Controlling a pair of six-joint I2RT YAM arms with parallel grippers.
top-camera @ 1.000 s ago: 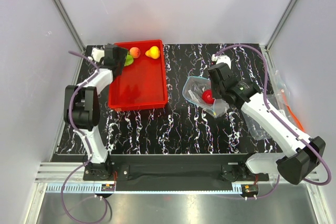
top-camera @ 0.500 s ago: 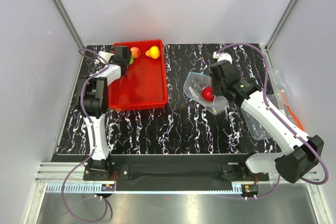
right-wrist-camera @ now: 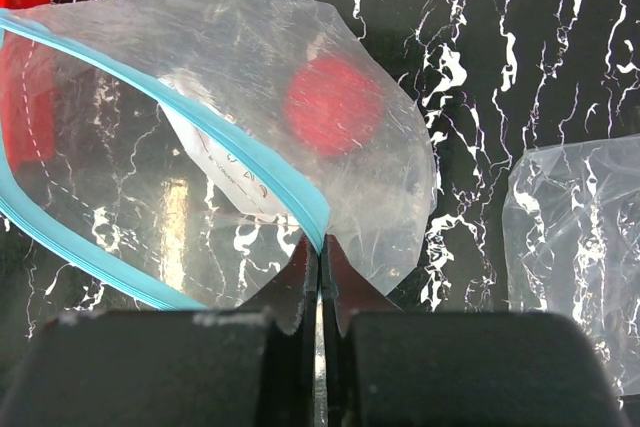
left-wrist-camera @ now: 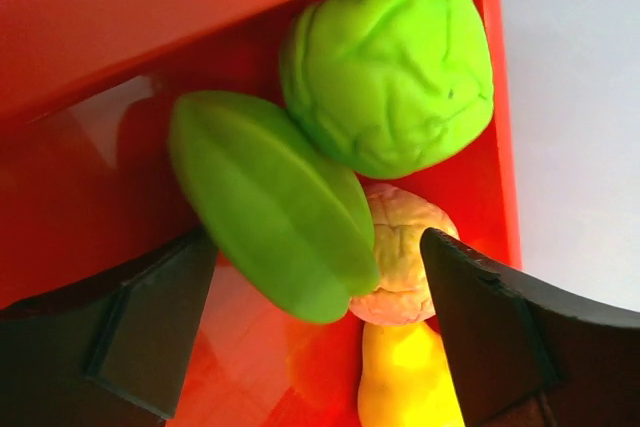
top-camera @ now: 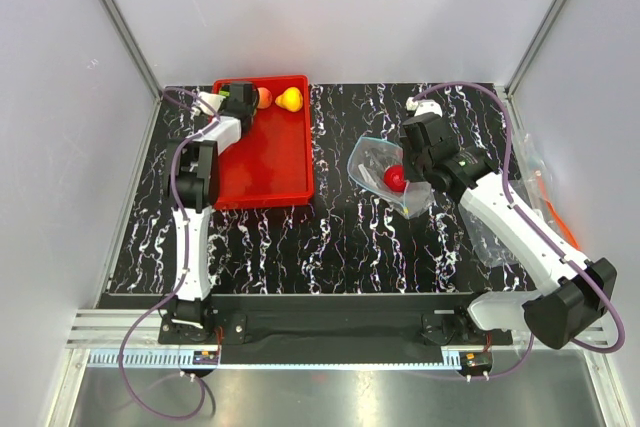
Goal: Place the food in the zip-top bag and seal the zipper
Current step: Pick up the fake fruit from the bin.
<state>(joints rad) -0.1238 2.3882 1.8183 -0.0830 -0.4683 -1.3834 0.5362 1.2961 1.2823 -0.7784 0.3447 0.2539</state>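
Observation:
My right gripper (right-wrist-camera: 320, 247) is shut on the light-blue zipper (right-wrist-camera: 250, 152) edge of the clear zip-top bag (right-wrist-camera: 200, 157), holding its mouth open above the table. A red apple (right-wrist-camera: 333, 105) lies inside the bag (top-camera: 385, 172). My left gripper (left-wrist-camera: 315, 297) is open over the far left corner of the red tray (top-camera: 270, 157). Between and ahead of its fingers lie a ribbed green piece (left-wrist-camera: 270, 202), a round green piece (left-wrist-camera: 390, 67), a pinkish peach (left-wrist-camera: 410, 257) and a yellow pear (left-wrist-camera: 405, 377). The peach (top-camera: 264, 97) and pear (top-camera: 290, 99) also show from above.
More clear plastic (top-camera: 520, 207) with an orange-red strip lies at the table's right edge; it also shows in the right wrist view (right-wrist-camera: 575, 247). White walls enclose the table on three sides.
My left arm has stretched further toward the tray's far left corner, and the tray has shifted slightly left. The right gripper holds the bag in nearly the same place.

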